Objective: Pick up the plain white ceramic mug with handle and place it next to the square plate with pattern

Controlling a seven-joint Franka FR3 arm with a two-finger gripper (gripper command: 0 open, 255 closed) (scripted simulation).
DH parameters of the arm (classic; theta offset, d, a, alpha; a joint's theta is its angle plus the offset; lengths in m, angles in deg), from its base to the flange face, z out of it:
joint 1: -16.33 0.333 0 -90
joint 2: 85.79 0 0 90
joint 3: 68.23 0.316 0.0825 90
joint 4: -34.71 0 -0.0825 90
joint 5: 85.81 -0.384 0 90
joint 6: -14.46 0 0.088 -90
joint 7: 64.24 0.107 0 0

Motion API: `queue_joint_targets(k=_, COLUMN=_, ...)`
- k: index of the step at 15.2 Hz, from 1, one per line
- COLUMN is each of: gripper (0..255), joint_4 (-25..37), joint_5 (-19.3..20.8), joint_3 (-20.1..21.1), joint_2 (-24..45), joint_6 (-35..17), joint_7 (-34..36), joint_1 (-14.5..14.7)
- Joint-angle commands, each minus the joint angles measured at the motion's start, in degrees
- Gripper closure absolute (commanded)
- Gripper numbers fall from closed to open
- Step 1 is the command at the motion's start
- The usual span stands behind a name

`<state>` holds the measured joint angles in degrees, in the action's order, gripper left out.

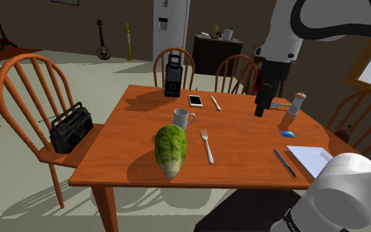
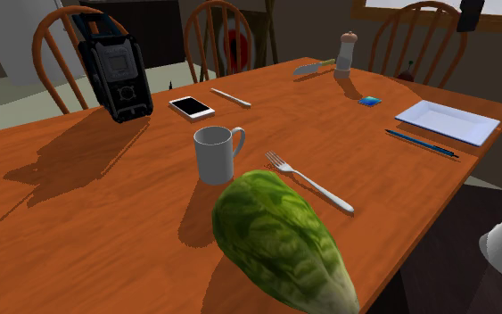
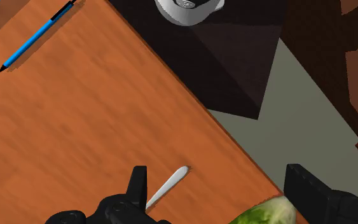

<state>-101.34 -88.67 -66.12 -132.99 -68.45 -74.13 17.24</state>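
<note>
A plain white mug (image 1: pixel 183 118) with its handle toward the shoulder view's right stands upright near the middle of the wooden table (image 1: pixel 243 142). The second exterior view has the mug (image 2: pixel 216 152) just behind a green lettuce head (image 2: pixel 284 245). A pale square plate (image 1: pixel 312 160) lies at the table's corner closest to the stand, the plate (image 2: pixel 447 121) beside a blue pen (image 2: pixel 421 143). My black gripper (image 1: pixel 261 111) hangs above the table, well to the shoulder view's right of the mug. In the wrist view the gripper (image 3: pixel 225 191) is open and holds nothing, over a fork's handle (image 3: pixel 171 184).
A fork (image 1: pixel 207 145) and the lettuce (image 1: pixel 171 150) lie close to the mug. Farther back are a phone (image 1: pixel 195 100), a knife (image 1: pixel 215 103), a black upright device (image 1: pixel 172 74) and a pepper mill (image 1: pixel 298 104). A blue card (image 1: pixel 287 134) lies near the plate. Wooden chairs surround the table; one holds a radio (image 1: pixel 70 127).
</note>
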Motion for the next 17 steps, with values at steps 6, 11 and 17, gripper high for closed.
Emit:
queue_joint_targets(k=6, gripper=0, joint_4=0.28, joint_5=-0.12, joint_3=0.7, joint_2=8.47, joint_6=-9.67, joint_7=-0.02, joint_1=0.01)
queue_joint_targets(k=11, gripper=0, joint_4=2.59, joint_5=-0.02, joint_3=1.39, joint_2=17.96, joint_6=-18.32, joint_7=0.08, joint_1=-0.04)
queue_joint_targets(k=17, gripper=0, joint_4=7.96, joint_5=0.53, joint_3=2.14, joint_2=30.09, joint_6=-26.84, joint_7=0.44, joint_1=-0.13)
